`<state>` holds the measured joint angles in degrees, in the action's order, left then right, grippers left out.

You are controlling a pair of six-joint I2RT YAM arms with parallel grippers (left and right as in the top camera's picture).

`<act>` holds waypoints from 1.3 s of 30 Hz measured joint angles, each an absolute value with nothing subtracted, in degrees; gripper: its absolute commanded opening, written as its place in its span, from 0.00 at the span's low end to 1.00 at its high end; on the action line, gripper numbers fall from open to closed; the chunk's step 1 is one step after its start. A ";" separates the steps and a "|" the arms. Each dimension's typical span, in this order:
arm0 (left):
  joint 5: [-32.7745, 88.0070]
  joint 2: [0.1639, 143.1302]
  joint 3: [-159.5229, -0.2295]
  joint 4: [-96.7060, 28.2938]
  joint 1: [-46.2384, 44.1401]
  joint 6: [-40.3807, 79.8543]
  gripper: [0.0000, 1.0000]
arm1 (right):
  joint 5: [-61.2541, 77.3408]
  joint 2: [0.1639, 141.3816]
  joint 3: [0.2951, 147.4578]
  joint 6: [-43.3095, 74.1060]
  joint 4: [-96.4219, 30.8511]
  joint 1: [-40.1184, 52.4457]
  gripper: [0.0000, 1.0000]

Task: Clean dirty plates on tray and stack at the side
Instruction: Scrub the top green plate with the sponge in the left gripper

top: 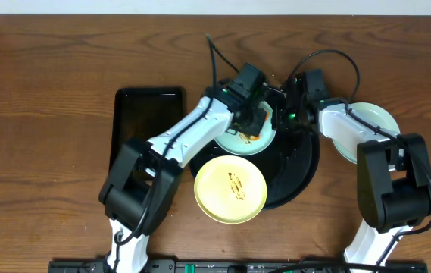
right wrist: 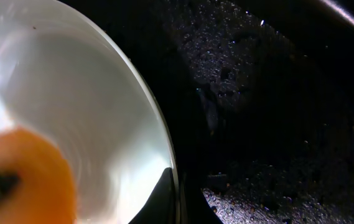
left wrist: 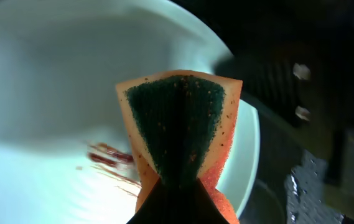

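A pale mint-blue plate [top: 234, 142] lies on the round black tray [top: 302, 171]. My left gripper [top: 251, 125] is shut on an orange sponge with a dark green face [left wrist: 177, 118] and presses it on this plate [left wrist: 52, 93], beside a red-brown smear [left wrist: 111, 157]. My right gripper [top: 282, 117] is shut on the plate's right rim [right wrist: 178, 199], with one finger inside the plate [right wrist: 89, 106] and one outside. A pale yellow plate [top: 230, 189] with a brown smear sits at the tray's front left. A second mint plate [top: 370, 125] lies on the table to the right, partly under my right arm.
A smaller rectangular black tray [top: 148, 125] lies on the table to the left with nothing on it. The wet, speckled tray floor [right wrist: 276, 93] shows in the right wrist view. The orange sponge appears there as a blur [right wrist: 33, 180].
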<state>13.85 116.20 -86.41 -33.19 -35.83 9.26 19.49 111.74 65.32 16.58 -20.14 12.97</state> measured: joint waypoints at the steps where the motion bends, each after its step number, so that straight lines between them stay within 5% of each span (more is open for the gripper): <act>1: 13.82 116.20 -86.32 -33.58 -36.34 9.45 0.08 | 19.49 111.74 65.32 16.80 -20.14 12.97 0.01; 21: 11.20 120.44 -85.65 -34.48 -37.36 12.47 0.08 | 19.38 111.74 65.63 17.87 -22.02 12.97 0.01; 39: 12.29 118.89 -85.34 -35.81 -25.10 16.05 0.08 | 18.55 111.72 66.11 18.85 -24.49 12.99 0.01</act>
<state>12.29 118.89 -85.34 -35.81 -25.10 16.05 18.55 111.72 66.11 18.85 -24.49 12.99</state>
